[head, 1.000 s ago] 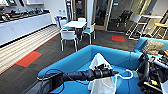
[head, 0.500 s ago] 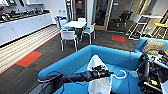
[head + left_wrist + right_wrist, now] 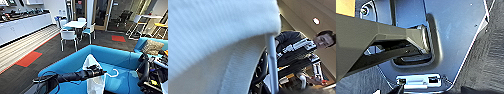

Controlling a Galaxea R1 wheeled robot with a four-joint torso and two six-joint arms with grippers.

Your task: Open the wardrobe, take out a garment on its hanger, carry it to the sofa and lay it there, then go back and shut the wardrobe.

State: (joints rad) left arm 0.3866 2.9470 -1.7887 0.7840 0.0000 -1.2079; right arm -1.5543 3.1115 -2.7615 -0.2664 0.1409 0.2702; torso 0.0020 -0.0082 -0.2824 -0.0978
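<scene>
Over the near seat of the sofa [image 3: 75, 60], the left gripper [image 3: 98, 72] is held out w/ the garment [image 3: 93, 82] hanging from it. The hanger [image 3: 113, 73] is seen w/ its curved hook poking right of the gripper, just above the blue seat. Gripper appears clamped on the hanger near the neck, though the fingers themselves can't be made out clearly. White cloth is draped both above and below the wrist, as the shirt hangs behind the gripper. In the left wrist view, white fabric [image 3: 218, 37] is pressed close to the lens and a slim white bar, prob. the hanger, is seen beside it; a person [image 3: 303, 52] w/ a control rig is visible beyond.

Step in hand is judged to be the lay-down on the sofa. For a clean result, the shirt should be lowered until cloth rests flat on the seat before the grip is released, w/ the hook kept clear of the backrest. Thin cloth is likely to snag on the wrist, so a slow, straight withdrawal is advised. Right gripper state: open.
</scene>
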